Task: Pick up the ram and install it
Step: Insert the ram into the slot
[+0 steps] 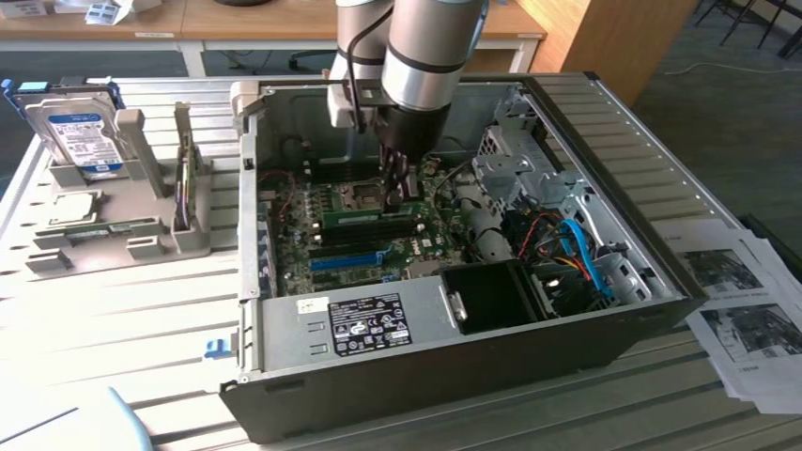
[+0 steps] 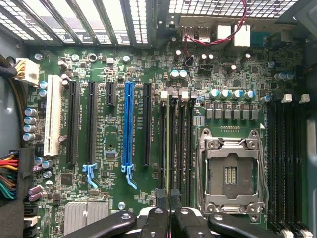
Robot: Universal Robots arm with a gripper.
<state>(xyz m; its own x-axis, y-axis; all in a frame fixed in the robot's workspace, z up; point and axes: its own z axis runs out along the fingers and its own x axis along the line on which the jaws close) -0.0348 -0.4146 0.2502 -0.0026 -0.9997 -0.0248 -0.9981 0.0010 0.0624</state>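
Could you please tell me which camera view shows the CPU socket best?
The wrist view: the CPU socket is face-on, with its metal frame clearly visible. The exterior view shows it small and oblique, beside the gripper.

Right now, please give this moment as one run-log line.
gripper: shut on thin green circuit-board ram stick | position: over black memory slots beside silver processor socket | seated: cannot tell

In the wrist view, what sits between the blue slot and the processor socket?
One black expansion slot, then black memory slots with white latches; wrist view.
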